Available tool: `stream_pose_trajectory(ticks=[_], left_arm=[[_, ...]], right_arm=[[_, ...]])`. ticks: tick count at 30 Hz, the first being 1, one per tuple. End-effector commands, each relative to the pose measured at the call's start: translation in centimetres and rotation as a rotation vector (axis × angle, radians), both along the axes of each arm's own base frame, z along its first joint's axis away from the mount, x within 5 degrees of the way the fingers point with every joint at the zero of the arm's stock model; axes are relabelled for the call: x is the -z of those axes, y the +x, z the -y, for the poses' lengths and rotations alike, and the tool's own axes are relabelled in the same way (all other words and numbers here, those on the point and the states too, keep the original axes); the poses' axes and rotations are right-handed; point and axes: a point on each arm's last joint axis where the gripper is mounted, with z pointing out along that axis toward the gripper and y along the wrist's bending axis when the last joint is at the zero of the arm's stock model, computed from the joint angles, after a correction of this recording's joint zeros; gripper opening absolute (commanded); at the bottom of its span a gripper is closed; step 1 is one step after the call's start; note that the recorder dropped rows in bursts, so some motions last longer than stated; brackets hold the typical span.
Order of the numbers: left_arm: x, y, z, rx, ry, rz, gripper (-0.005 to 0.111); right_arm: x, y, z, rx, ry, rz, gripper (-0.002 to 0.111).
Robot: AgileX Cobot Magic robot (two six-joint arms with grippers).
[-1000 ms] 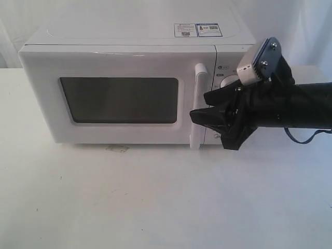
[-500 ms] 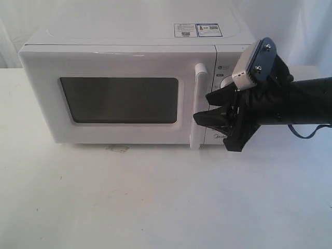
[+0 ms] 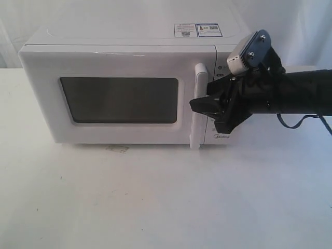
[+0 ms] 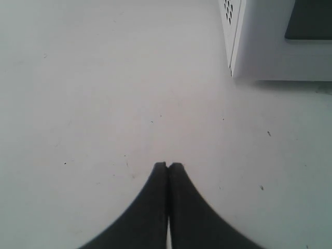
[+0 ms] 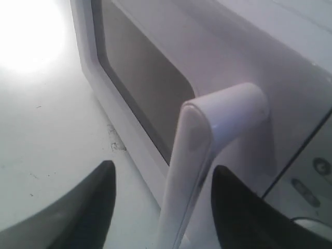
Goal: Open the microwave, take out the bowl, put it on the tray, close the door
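The white microwave (image 3: 129, 52) stands at the back of the table with its door (image 3: 119, 65) closed. Its dark window (image 3: 119, 100) shows nothing inside, so the bowl is hidden. My right gripper (image 3: 201, 99) is open at the door's vertical bar handle (image 3: 197, 124). In the right wrist view the handle (image 5: 202, 155) runs between the two black fingers (image 5: 93, 202), with gaps on both sides. My left gripper (image 4: 168, 165) is shut and empty above the bare table, short of a lower corner of the microwave (image 4: 270, 46). No tray is in view.
The white tabletop (image 3: 155, 197) spreads in front of the microwave, with a small stain (image 3: 117, 149) below the door. Control knobs sit behind my right arm (image 3: 290, 98). A blue cable (image 3: 298, 122) hangs under that arm.
My right gripper has moved toward the door from beside the control panel, so that its fingers now stand on either side of the door handle. The door stays closed.
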Motion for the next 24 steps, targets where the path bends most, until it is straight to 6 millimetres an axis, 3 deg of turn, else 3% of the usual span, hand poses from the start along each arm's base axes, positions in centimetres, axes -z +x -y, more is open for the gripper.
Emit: stream_pose_trajectory(ticks=[1,8,19,24], left_arm=[[0.1,0.0,0.0,-0.003,-0.004,0.0,0.0],[0.1,0.0,0.0,-0.003,-0.004,0.0,0.0],[0.1,0.0,0.0,-0.003,-0.004,0.0,0.0],[0.1,0.0,0.0,-0.003,-0.004,0.0,0.0]], right_arm=[[-0.2,0.4,0.0,-0.005,0.006,0.017,0.052],[-0.7,0.8,-0.3,-0.007,0.095,0.016,0.052],[1.3,1.7,-0.5,-0.005,0.155,-0.055,0.052],[1.5,1.9,-0.4,0.02,0.134,-0.058,0.041]])
